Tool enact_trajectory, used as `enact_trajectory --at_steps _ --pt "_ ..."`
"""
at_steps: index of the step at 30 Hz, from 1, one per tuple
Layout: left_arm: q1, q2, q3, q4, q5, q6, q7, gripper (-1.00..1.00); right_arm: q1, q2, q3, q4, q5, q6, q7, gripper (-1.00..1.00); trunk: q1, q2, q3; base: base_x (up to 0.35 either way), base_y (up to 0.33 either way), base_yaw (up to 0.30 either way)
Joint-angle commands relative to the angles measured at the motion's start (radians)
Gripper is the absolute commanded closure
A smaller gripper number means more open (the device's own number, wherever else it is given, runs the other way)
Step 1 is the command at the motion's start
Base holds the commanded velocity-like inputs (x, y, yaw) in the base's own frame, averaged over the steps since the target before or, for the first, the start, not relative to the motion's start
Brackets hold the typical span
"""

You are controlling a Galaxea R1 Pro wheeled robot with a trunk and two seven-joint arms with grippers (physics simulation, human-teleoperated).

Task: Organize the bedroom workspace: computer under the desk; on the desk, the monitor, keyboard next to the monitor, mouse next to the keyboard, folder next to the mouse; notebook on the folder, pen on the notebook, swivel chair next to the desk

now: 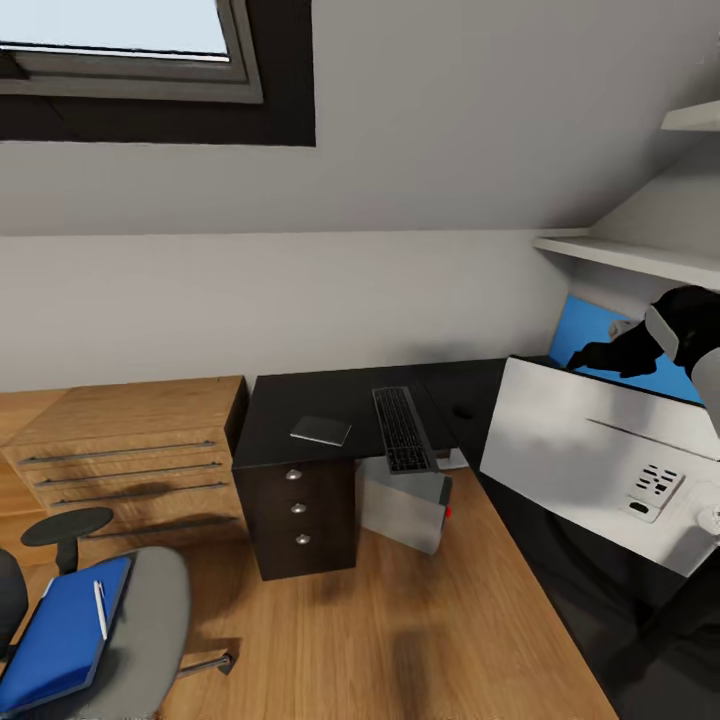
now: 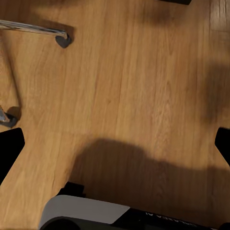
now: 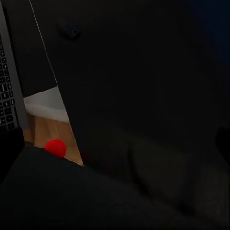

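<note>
A slim dark keyboard (image 1: 404, 429) and small grey notebook (image 1: 321, 431) lay on the black desk (image 1: 300, 400); the grey computer (image 1: 405, 508) stood beneath. A white pen (image 1: 100, 609) rested on the blue folder (image 1: 62, 634) on the swivel chair (image 1: 150, 620)

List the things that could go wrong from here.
1. The keyboard sticks out past the front edge of the desk, above the computer; a nudge could tip it off.
2. The pen lies loose on the folder on the swivel chair; lifting the folder tilted may roll it off.
3. The right gripper is at a large white panel beside the mouse, which a swing might sweep.
</note>
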Motion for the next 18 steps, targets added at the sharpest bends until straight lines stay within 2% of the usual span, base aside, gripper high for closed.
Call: enact_trajectory --at_steps 1,6,11,18 --pt "-0.001 0.0 -0.009 0.0 0.005 -0.004 0.007 -1.0 -0.001 -0.001 0.005 0.002 0.01 0.003 0.011 -1.0 0.0 -0.001 -0.001 -0.045 0.0 0.0" --pt "0.0 0.0 -0.009 0.0 0.005 -0.004 0.007 -1.0 -0.001 0.0 0.005 0.008 0.01 0.001 0.011 -1.0 0.0 -0.001 -0.001 -0.029 0.0 0.0" --pt "-0.001 -0.001 -0.009 0.0 0.005 -0.004 0.007 -1.0 -0.001 0.0 0.005 0.011 0.01 -0.004 0.011 -1.0 0.0 -0.001 -0.001 -0.17 0.0 0.0" --pt "-0.001 -0.001 -0.009 0.0 0.004 -0.004 0.007 -1.0 -0.001 0.001 0.007 0.011 0.01 -0.005 0.011 -1.0 0.0 -0.001 -0.001 -0.029 0.0 0.0"
